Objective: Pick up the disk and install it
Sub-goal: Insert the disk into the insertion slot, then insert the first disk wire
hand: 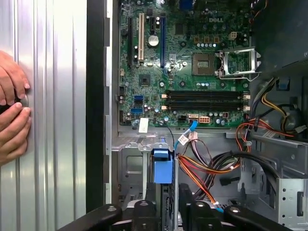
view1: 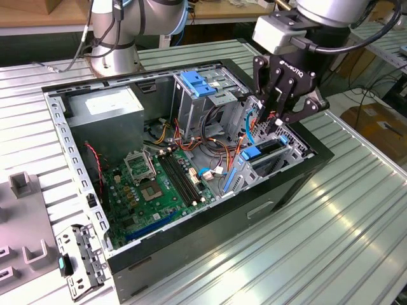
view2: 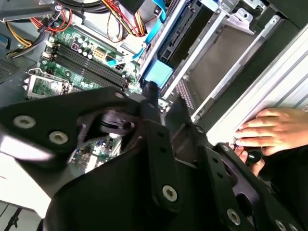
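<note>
My gripper [view1: 276, 117] hangs right over the disk [view1: 261, 153], which stands on edge in the drive bay [view1: 291, 151] at the corner of the case [view1: 191, 244] on the exterior view's right. Gripping or let go? I can't tell. Seating stage, I'd say: next needs a straight push, clear of the cables [hand: 207, 169].

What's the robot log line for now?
disk: hard drive with blue plastic rail, inside grey metal drive cage | claw: black, above it
</note>
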`<state>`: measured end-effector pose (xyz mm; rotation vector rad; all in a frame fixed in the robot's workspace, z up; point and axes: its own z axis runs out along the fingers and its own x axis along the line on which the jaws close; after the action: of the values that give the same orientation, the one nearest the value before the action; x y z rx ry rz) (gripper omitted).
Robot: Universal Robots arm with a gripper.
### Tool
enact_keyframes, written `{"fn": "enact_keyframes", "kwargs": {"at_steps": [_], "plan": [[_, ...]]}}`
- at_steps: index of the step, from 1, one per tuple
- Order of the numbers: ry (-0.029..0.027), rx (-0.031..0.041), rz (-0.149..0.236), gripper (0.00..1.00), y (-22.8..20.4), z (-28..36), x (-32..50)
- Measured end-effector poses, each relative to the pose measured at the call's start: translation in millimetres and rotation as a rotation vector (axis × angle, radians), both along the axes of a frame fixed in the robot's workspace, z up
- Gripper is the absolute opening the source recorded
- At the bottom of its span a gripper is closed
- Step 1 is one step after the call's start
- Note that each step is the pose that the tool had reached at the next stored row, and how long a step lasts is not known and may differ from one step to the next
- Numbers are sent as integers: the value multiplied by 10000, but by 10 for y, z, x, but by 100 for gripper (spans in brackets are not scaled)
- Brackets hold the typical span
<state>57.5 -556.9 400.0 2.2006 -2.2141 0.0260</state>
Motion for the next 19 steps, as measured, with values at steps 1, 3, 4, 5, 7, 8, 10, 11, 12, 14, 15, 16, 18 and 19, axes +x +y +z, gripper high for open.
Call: {"fn": "enact_keyframes", "kwargs": {"at_steps": [1,3,4,5,7,8,10,11,12,14,15,16,18,19], "plan": [[0,0,0,30,0,-19,0],[0,0,0,12,0,-85,0],[0,-1,0,11,-1,-104,0],[0,0,0,11,-1,-134,0],[0,-1,-1,11,-1,-189,0],[0,1,0,11,-2,-210,0],[0,0,0,11,-3,-252,1],[0,0,0,11,-3,-278,1],[0,1,0,11,-3,-290,2],[1,-2,0,11,-3,-289,1],[1,-2,0,11,-3,-290,1],[1,-1,0,11,-3,-290,2],[1,-1,0,11,-3,-291,1],[1,-1,0,11,-3,-292,1]]}}
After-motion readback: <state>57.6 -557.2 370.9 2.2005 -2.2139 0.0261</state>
